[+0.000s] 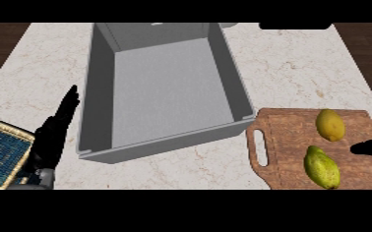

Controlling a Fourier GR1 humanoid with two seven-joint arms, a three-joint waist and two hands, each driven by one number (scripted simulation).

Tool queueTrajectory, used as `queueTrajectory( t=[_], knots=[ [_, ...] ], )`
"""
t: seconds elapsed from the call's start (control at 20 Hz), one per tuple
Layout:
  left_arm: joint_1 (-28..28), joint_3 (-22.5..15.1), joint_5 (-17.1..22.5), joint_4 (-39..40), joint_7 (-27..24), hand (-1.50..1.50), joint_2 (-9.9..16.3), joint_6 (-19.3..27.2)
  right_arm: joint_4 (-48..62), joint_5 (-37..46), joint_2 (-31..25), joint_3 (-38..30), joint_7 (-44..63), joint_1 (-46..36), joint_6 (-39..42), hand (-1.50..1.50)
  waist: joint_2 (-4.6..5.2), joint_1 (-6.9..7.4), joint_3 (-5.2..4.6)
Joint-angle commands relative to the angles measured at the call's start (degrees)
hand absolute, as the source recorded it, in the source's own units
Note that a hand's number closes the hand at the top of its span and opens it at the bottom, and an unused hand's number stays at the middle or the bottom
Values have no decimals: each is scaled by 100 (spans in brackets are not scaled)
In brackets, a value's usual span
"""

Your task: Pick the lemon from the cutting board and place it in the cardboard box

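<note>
Head view shows the lemon lying on the wooden cutting board, just up and left of the right hand, of which only a dark tip shows at the edge; whether its fingers are spread I cannot tell. A green fruit lies just below-left of that tip. The left hand rests with fingers straight and together, just left of the grey box on the tabletop.

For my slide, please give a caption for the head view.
Lemon lies on the cutting board beside the grey box; left hand rests open.
</note>
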Motion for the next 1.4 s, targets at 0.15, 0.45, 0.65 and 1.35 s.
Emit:
queueTrajectory(
  t=[0.15,0.45,0.65,1.35],
  knots=[
    [23,-48,-271,-285,289,0,-324,61,-230,193,354,157,1181,-346,538,-150,2,-12,14],
    [264,240,-340,-278,20,0,-294,-287,151,863,919,253,1378,-665,522,-150,4,2,14],
    [-232,319,-506,630,-285,0,-529,-256,-13,862,845,25,1297,-206,749,-150,9,-37,13],
    [-276,578,-961,179,78,0,-891,-469,87,1765,1653,-295,958,-189,822,-150,4,-24,14]
  ],
)
